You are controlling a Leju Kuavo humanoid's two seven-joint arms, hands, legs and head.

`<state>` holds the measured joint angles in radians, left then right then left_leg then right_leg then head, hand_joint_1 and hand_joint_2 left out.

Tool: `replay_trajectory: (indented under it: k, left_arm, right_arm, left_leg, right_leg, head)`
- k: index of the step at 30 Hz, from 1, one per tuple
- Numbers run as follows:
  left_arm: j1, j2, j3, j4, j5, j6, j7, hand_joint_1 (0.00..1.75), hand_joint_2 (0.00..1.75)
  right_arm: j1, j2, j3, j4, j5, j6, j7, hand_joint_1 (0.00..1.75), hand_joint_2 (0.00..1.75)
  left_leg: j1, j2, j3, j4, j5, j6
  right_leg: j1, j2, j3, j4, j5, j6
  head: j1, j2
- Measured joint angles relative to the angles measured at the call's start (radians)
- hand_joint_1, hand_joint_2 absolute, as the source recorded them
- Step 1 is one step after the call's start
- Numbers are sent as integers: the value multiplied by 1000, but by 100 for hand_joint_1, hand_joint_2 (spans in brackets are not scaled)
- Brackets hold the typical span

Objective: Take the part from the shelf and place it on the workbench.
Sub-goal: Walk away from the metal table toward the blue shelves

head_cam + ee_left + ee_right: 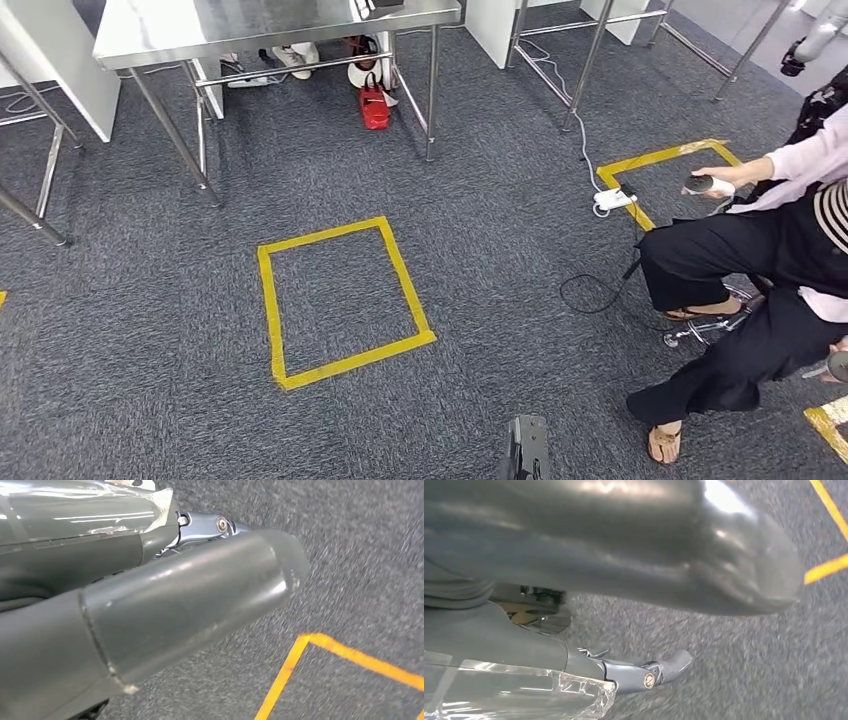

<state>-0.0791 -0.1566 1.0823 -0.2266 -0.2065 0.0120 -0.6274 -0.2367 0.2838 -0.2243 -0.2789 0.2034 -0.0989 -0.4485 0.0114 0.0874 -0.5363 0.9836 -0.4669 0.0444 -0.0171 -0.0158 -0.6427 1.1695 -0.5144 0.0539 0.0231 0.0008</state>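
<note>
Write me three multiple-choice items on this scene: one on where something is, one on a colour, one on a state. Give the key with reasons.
1. Where is the red bag?
A. inside the taped square
B. on the floor under the steel table
C. on the table top

2. What colour is the tape square on the carpet?
A. yellow
B. blue
C. white

3. What is the left hand holding?
A. a part
B. a cable
C. nothing that shows

Key: 1 B, it sits on the carpet between the table legs. 2 A, the tape outline is yellow on grey carpet. 3 C, the left wrist view shows the thumb over bare carpet with nothing in the hand.
</note>
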Motion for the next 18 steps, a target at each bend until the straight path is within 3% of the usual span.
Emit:
replay_trajectory:
  k: [2,3,5,6,8,10,12,13,15,17,18]
  left_arm:
    - [0,-4,4,-1,3,0,-1,0,0]
    - [0,-6,7,-2,5,0,-2,0,0]
    - [-2,-8,13,-3,9,1,-4,0,0]
    - [-3,-10,15,-4,11,1,-5,0,0]
    - [-4,-12,18,-7,13,1,-7,0,0]
    - [-2,-12,23,-9,14,1,-8,0,0]
    - [2,-12,26,-10,15,1,-9,0,0]
    - [3,-12,27,-11,16,1,-9,0,0]
    - [4,-12,30,-12,16,-1,-9,0,0]
    - [4,-12,34,-15,13,-3,-10,0,0]
    - [5,-12,35,-16,10,-4,-10,0,0]
  right_arm:
    - [-1,1,4,-1,-4,-2,-2,0,0]
    - [-1,3,5,-1,-5,-3,-2,0,0]
    - [0,6,7,-1,-6,-3,-2,0,0]
    - [1,7,7,-1,-7,-3,-2,0,0]
    - [0,9,8,-1,-8,-4,-1,0,0]
    - [-1,14,10,-2,-9,-3,0,0,0]
    - [0,17,13,-2,-9,-1,0,0,0]
    - [1,18,13,-2,-11,0,0,0,0]
    - [3,18,14,-2,-16,1,-1,0,0]
    - [2,19,14,-2,-26,2,-2,0,0]
    - [1,19,14,-3,-31,2,-3,0,0]
  left_leg:
    - [-5,23,2,2,-2,-9]
    - [-8,32,3,3,-3,-15]
    - [-8,52,7,3,-2,-27]
    - [-5,52,7,4,-5,-34]
    - [1,5,-6,45,-40,-45]
    - [5,-63,-54,159,-112,-52]
    - [6,-85,-103,273,-159,-52]
    - [6,-88,-108,286,-155,-52]
    - [10,-98,-66,203,-94,-49]
    - [17,-145,-3,74,-43,-49]
    - [19,-164,14,36,-35,-49]
  right_leg:
    - [3,-44,83,-137,35,1]
    - [6,-56,102,-173,44,-5]
    - [10,-40,96,-182,50,-21]
    - [5,-29,94,-184,53,-28]
    - [-5,-5,95,-187,61,-44]
    - [-7,17,93,-188,67,-55]
    - [-3,43,88,-187,71,-58]
    - [-2,57,87,-186,72,-58]
    - [-2,86,87,-184,75,-56]
    - [1,111,84,-178,77,-51]
    - [2,121,79,-176,79,-46]
  head:
    - [-1,0]
    - [-1,0]
    - [-2,0]
    - [-2,0]
    - [-7,0]
    - [-12,0]
    - [-12,0]
    - [-12,0]
    - [-12,0]
    - [-12,0]
    - [-12,0]
